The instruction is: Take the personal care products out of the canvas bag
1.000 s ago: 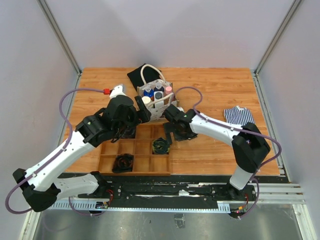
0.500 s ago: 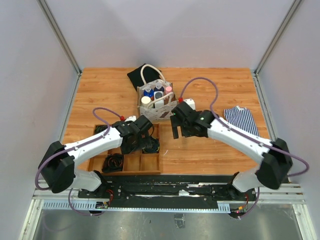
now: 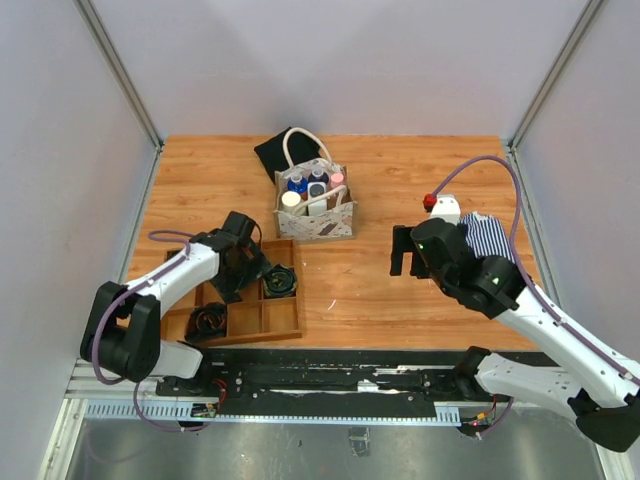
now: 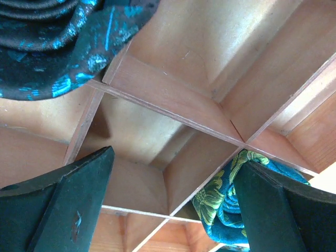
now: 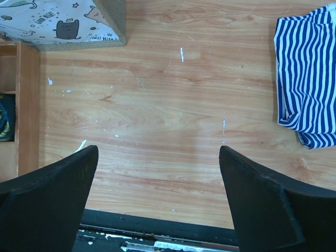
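Note:
The canvas bag [image 3: 314,222] stands upright at the table's middle back, its white handles up. Several personal care products stand inside it: a cream-capped bottle [image 3: 291,199], a blue-capped bottle [image 3: 296,184], a white bottle [image 3: 317,191] and a pink-capped bottle [image 3: 337,179]. My left gripper [image 3: 243,275] is open and empty, low over the wooden tray, left of the bag; in the left wrist view [image 4: 170,205] tray compartments and part of a rolled teal cloth lie between its fingers. My right gripper [image 3: 404,262] is open and empty over bare table to the right of the bag [image 5: 63,23]; it also shows in the right wrist view [image 5: 157,189].
A divided wooden tray [image 3: 280,322] with rolled dark and teal cloths [image 4: 47,47] lies at the front left. A black cloth [image 3: 272,152] lies behind the bag. A blue-striped cloth [image 3: 488,232] lies at the right, also seen in the right wrist view [image 5: 310,73].
Both arms have drawn back from the bag: the left one down and left over the tray, the right one to the right. The tray has shifted left and turned a little.

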You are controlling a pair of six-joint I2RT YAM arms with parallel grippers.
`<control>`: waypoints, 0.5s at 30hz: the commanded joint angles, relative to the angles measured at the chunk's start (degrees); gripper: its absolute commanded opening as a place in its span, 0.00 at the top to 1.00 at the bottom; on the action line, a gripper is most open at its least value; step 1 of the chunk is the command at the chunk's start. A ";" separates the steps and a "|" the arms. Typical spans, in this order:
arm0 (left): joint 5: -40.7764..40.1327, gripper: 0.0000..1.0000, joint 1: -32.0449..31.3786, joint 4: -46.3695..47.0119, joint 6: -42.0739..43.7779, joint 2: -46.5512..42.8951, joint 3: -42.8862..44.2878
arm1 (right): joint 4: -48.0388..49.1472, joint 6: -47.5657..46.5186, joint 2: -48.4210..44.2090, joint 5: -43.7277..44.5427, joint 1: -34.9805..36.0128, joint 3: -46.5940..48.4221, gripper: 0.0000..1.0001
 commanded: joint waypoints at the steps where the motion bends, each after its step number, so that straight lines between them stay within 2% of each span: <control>1: -4.15 0.00 9.25 2.20 3.93 5.10 1.96 | -1.46 -1.23 -2.69 3.11 -0.70 -1.18 0.01; 5: -3.72 0.00 18.24 2.85 5.96 12.21 10.01 | -2.07 -0.93 -3.97 2.41 -0.70 -1.42 0.01; 8: -4.33 0.00 22.12 1.16 6.42 19.82 18.77 | -3.26 -1.19 -4.42 2.10 -0.70 -0.82 0.01; 12: -7.19 0.00 23.65 -3.74 7.50 30.01 31.48 | -5.64 -1.31 -5.66 2.40 -0.69 -0.14 0.02; 15: -6.89 0.00 25.32 -5.67 5.63 34.55 36.54 | -6.99 -1.30 -7.25 2.62 -0.69 -0.66 0.01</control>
